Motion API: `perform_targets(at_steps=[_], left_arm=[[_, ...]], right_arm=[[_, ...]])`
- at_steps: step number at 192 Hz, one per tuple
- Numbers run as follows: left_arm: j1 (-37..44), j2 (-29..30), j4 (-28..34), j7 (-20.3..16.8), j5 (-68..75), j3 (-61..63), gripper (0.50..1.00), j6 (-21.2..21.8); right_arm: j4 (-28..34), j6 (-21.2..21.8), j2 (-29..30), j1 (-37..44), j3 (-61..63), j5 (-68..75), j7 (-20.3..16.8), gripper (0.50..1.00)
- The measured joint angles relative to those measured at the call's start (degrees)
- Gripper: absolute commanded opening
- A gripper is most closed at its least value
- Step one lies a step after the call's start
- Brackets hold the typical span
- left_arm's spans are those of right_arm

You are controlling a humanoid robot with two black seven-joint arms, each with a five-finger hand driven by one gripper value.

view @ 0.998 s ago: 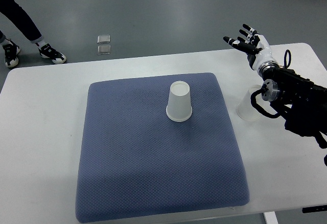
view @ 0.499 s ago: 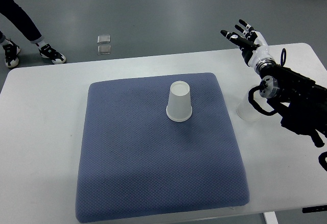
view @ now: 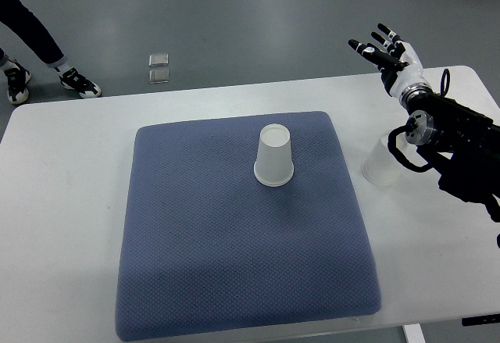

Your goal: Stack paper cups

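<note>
A white paper cup [view: 274, 155] stands upside down on the blue-grey mat [view: 242, 234], near its back middle. A second, paler cup [view: 380, 160] stands upside down on the white table just right of the mat, partly hidden by a cable of my right arm. My right hand [view: 387, 56] is held over the table's far right edge, behind and above that cup, fingers spread and holding nothing. My left arm does not show.
The white table [view: 62, 202] carries the mat. A person's legs and shoes [view: 78, 83] stand on the grey floor at the back left. Two small clear squares [view: 159, 66] lie on the floor behind the table.
My right hand has shifted a little to the right and back, staying spread. The arm has uncovered more of the cup beside the mat. Neither cup has moved.
</note>
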Motion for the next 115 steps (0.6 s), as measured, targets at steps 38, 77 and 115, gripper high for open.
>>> perform_targets(at_steps=[38,77,115], left_arm=[[0.0,0.0,0.0,0.0,0.0,0.0,1.0,0.0],[0.0,0.0,0.0,0.0,0.0,0.0,1.0,0.0],[0.0,0.0,0.0,0.0,0.0,0.0,1.0,0.0]], right_arm=[[1.6,0.1,-4.6,3.2,-0.9,-0.8,-0.1,0.917],[8.6,0.5,-15.8,7.5,-1.8,-2.3,-0.9,0.917],[14.4,1.7,-24.3,12.7,-6.4,-11.4,-4.9,0.917]])
